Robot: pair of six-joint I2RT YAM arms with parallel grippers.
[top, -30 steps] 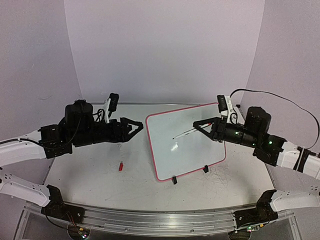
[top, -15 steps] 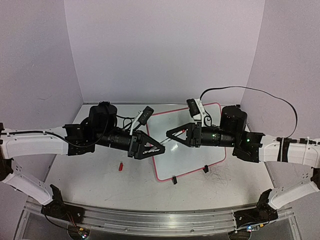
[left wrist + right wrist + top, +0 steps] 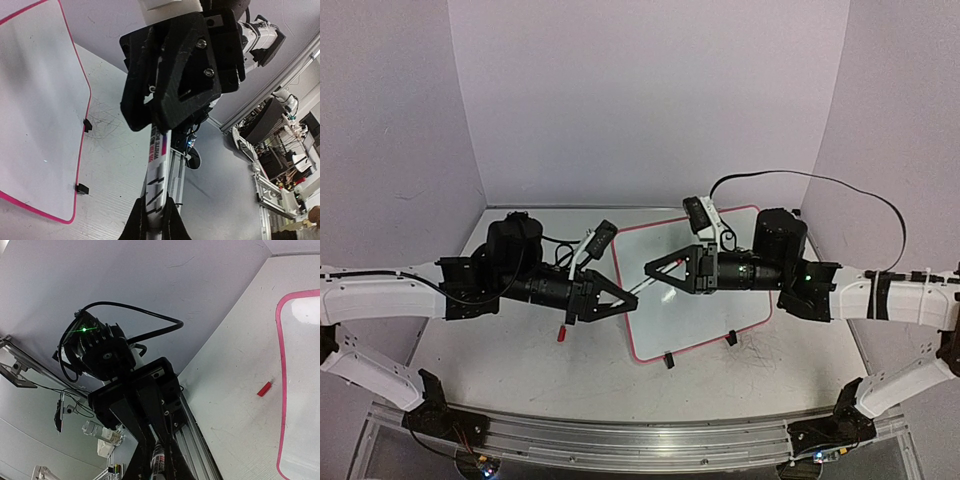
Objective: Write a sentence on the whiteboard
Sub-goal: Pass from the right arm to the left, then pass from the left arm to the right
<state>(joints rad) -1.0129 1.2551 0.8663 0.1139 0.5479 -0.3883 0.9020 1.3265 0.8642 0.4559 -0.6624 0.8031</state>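
Note:
The whiteboard (image 3: 705,300) stands tilted on two black clip feet, pink-framed; I see no sentence on its white face. A white marker (image 3: 642,285) hangs over the board's left edge, held at both ends. My left gripper (image 3: 623,297) is shut on one end and my right gripper (image 3: 652,271) is shut on the other. In the left wrist view the marker (image 3: 159,170) runs from my left gripper (image 3: 154,204) up into the right gripper's black jaws, with the whiteboard (image 3: 35,125) to the left. In the right wrist view my right gripper (image 3: 158,460) pinches the marker (image 3: 159,464).
A small red cap (image 3: 561,332) lies on the table left of the board; it also shows as the red cap (image 3: 264,389) in the right wrist view. The board's clip feet (image 3: 669,361) rest near the front. Purple walls close the back and sides.
Both arms swung inward to meet over the board's left edge. The right gripper brought the marker along, and the left gripper, open before, has shut on its free end.

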